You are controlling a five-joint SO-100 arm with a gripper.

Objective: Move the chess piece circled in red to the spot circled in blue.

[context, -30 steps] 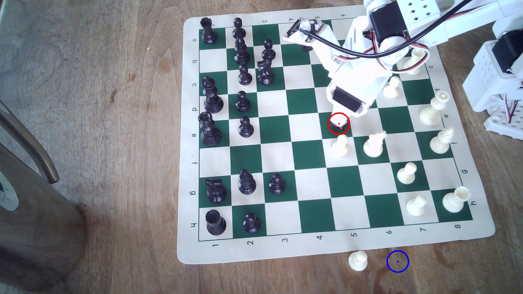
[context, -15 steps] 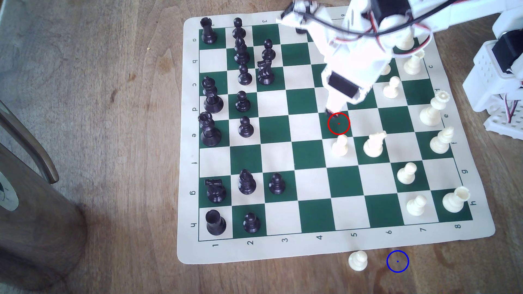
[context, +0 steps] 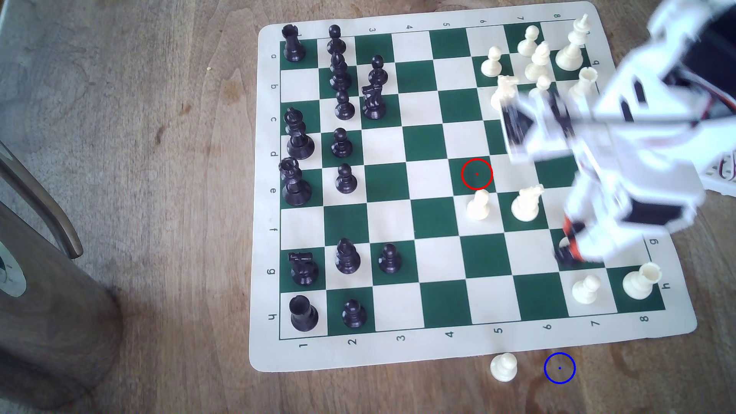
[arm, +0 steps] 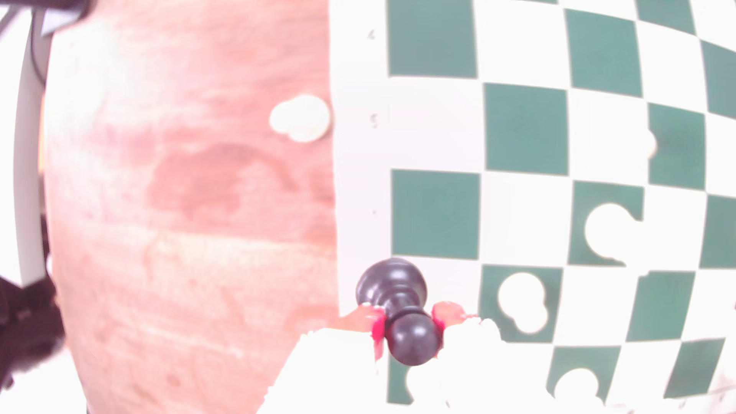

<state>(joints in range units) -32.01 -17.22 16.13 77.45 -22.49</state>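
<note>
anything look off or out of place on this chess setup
One cream pawn stands off the board on the bare wood, beside the blue-ringed spot. The red ring's square is vacant: the gripper holds the black pawn by its neck above the board.

Black pawn (arm: pixel 402 310) aloft, head pinched – blue-ringed spot (context: pixel 559 368) bare.
</note>
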